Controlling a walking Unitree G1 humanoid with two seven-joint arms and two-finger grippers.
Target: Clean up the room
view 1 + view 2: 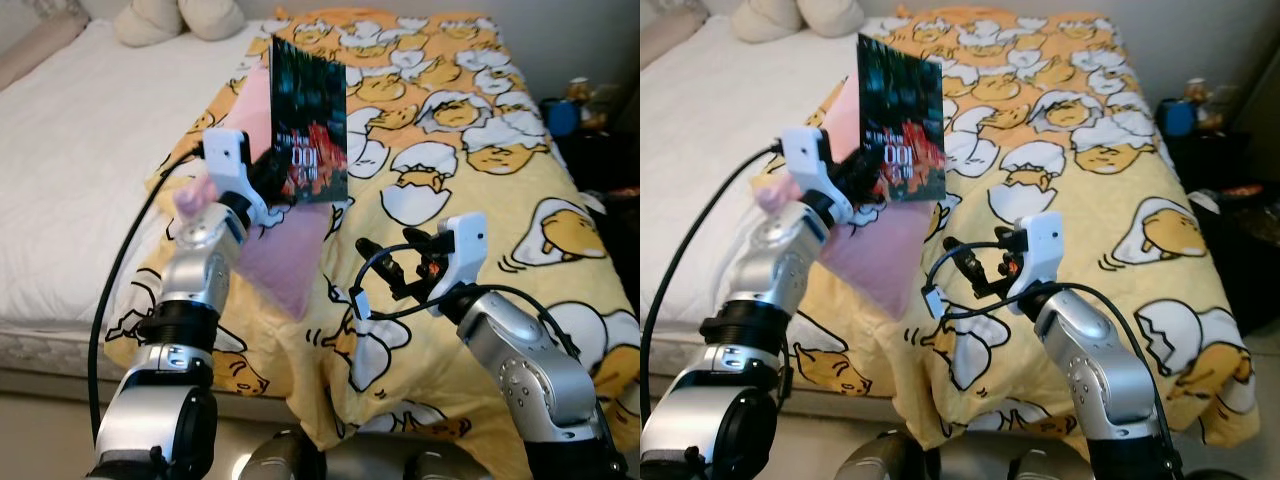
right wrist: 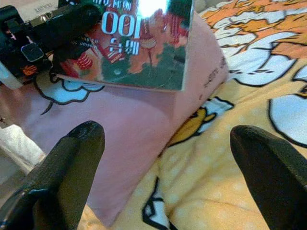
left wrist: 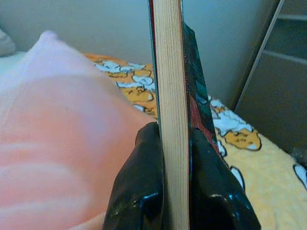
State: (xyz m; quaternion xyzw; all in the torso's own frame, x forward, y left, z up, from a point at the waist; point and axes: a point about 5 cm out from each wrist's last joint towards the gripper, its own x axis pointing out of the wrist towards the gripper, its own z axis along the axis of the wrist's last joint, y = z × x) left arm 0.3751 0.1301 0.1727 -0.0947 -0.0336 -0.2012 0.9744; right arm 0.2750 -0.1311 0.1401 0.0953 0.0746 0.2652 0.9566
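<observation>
My left gripper (image 1: 283,180) is shut on a dark-covered book (image 1: 309,122) and holds it upright above the bed. In the left wrist view the book's page edge (image 3: 171,96) stands clamped between the two black fingers (image 3: 139,191). Below and behind the book a pink pillow (image 1: 285,255) lies on the yellow egg-print blanket (image 1: 480,150). My right gripper (image 1: 385,262) is open over the blanket, just right of the pillow. Its fingers (image 2: 72,163) point at the pillow (image 2: 134,124) and the book's cover (image 2: 139,43).
The bed has a white sheet (image 1: 80,150) on the left and cream pillows (image 1: 180,18) at its head. A dark bedside stand with a blue cup (image 1: 562,115) is at the right. The mattress edge (image 1: 50,350) lies near my left arm.
</observation>
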